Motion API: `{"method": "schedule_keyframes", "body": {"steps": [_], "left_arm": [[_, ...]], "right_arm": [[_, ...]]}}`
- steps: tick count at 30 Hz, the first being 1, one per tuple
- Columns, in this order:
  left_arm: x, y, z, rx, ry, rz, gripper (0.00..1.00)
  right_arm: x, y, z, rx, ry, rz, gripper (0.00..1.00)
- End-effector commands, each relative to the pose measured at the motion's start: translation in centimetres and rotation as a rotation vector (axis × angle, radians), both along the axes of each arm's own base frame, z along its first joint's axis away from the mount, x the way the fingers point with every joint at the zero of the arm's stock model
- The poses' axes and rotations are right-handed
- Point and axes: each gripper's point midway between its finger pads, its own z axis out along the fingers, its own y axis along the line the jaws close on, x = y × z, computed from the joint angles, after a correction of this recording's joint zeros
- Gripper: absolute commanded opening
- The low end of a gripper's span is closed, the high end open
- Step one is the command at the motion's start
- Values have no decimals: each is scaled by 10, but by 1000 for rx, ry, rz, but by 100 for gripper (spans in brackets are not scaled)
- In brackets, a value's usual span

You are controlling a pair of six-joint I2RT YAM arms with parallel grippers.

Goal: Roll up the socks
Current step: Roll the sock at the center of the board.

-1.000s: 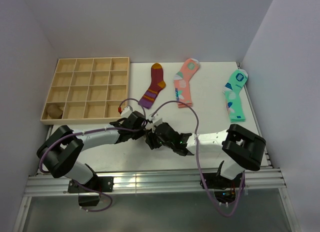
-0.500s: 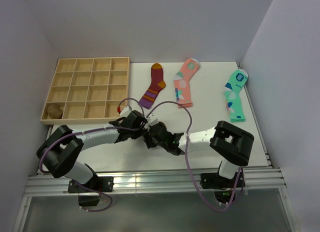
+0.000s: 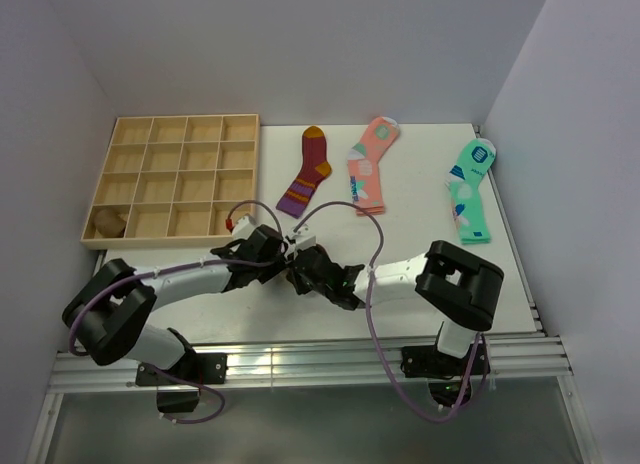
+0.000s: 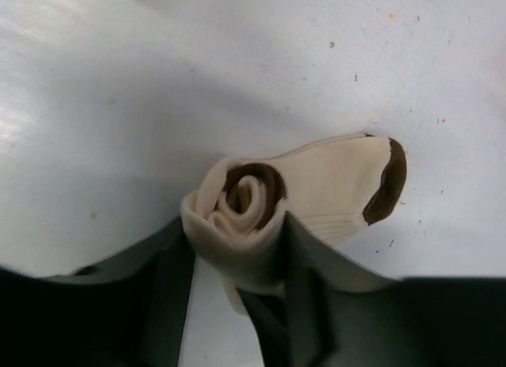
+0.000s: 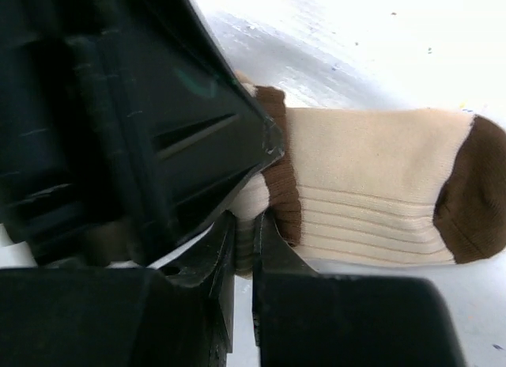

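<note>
Wooden divided tray (image 3: 170, 242), maroon striped sock (image 3: 307, 171), pink sock (image 3: 370, 166), mint-green sock (image 3: 469, 189).

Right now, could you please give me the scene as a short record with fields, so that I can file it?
beige sock: partly rolled into a spiral, dark brown toe end flat on the table
left gripper: opening around the rolled part
right gripper: pinching sock fabric beside the brown band
tray: brown bundle in its near-left corner compartment
unrolled socks: maroon striped sock, pink sock, mint-green sock, flat at the far side
</note>
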Motion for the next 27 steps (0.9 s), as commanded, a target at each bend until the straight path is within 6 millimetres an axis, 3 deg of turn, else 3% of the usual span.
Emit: {"method": "schedule_keyframes", "body": {"steps": [1,3,4,7,13,27], "left_arm": [[-6,7,12,-62,-26,43,54],[-4,13,21,-99,-75,79,63],[-5,15,25,-112,-92,88,69],[-2,19,40,-190,-178,115,77],[-4,11,52,-312,-283,69,77],[1,-8,26,-279,-283,-46,75]], "right_arm": [[-17,-31,-41,-56,169,-12,0],[-22,-31,-43,22,236,10,0],[-13,-38,-43,51,253,-15,0],[-10,-42,-45,136,335,-15,0],[-12,-42,-46,304,482,12,0],[-9,-57,-69,392,647,-47,0]]}}
